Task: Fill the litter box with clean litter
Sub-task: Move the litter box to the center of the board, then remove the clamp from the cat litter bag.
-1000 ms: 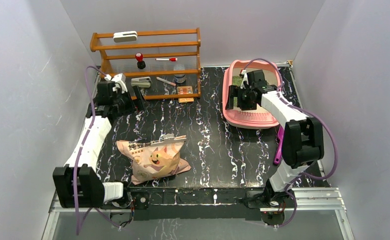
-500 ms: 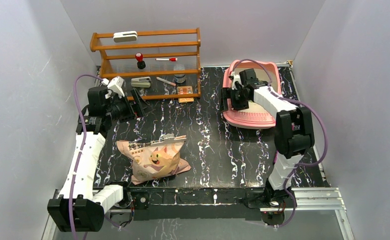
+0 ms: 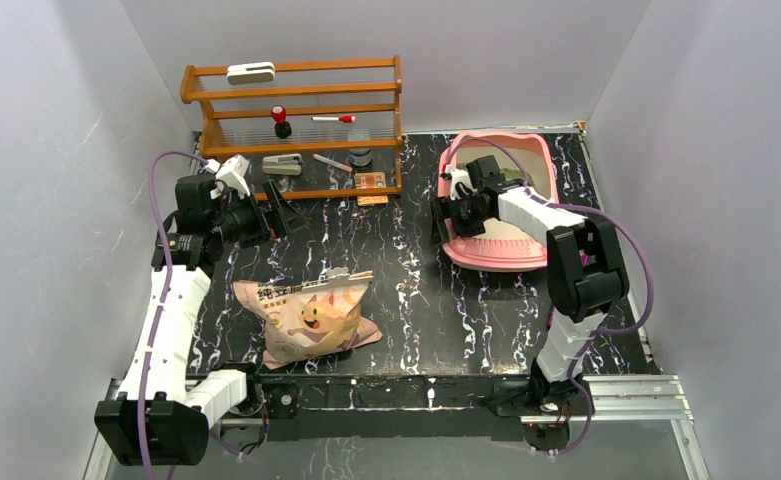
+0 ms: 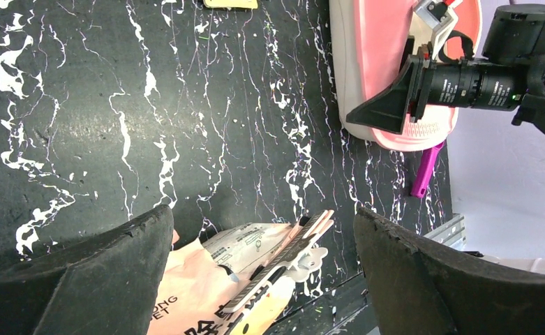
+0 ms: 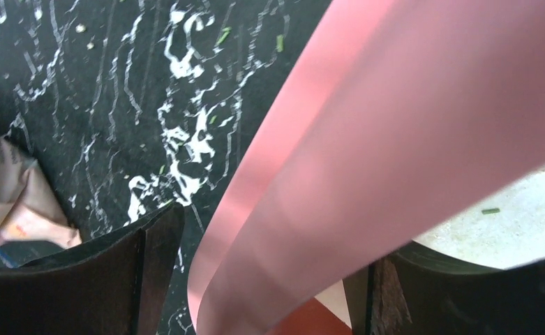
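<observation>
Right arm takes the rim: at the far right of the marbled black bench [image 3: 416, 300], the right gripper [image 5: 276, 237] sets its jaws astride the left rim of the pink litter box [image 3: 506, 250], with one finger outside over the bench and the other inside above the pale floor. They stand wide, and a sliver of dark bench shows beside the outer finger, so the rim looks bracketed rather than clenched. Where the wrist view shows it, the box floor is all but bare, with only stray green grains of clean litter [image 5: 490, 210] there and on the bench nearby. The left gripper [image 4: 262, 213] hovers released and empty near the wooden rack [image 3: 296, 130]. The cat-printed bag [image 3: 311, 315] lies toward the front edge, well apart from the box. A purple scoop [image 4: 426, 171] lies just beside the box's near end. The step appears to be taking hold of the box to reposition it. Done well, that means seating the rim deep between the jaws, closing firmly before any pull, and sliding the box flat and slowly so it neither tips nor knocks the scoop.
</observation>
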{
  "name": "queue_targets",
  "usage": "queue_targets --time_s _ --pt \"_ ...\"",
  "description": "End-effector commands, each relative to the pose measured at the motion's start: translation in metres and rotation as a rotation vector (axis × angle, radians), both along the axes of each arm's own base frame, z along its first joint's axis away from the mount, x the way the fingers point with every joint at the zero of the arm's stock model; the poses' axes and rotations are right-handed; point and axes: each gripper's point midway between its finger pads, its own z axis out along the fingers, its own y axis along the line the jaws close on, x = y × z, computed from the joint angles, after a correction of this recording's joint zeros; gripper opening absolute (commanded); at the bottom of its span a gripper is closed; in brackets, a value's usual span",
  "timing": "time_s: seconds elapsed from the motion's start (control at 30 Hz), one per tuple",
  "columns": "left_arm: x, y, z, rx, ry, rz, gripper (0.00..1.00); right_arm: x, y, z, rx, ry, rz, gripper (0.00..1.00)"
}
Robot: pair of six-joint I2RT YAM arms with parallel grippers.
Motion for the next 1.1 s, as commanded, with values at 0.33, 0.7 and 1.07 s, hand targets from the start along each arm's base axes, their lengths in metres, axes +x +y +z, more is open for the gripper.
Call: queue_targets --time_s 0.33,0.7,1.07 --pt "-0.015 -0.009 0.01 -0.007 -0.014 -0.1 0.98 -0.097 0.054 0.005 0.151 0.066 0.199 0.83" --pt "-0.036 -0.024 0.015 -0.034 -0.032 -0.245 0.98 -0.057 0.037 0.057 0.011 -0.181 0.046 0.97" --pt "-0.033 0.014 -0.001 0.12 0.094 0.06 0.93 -0.074 0.053 0.179 0.397 -0.635 0.085 0.9"
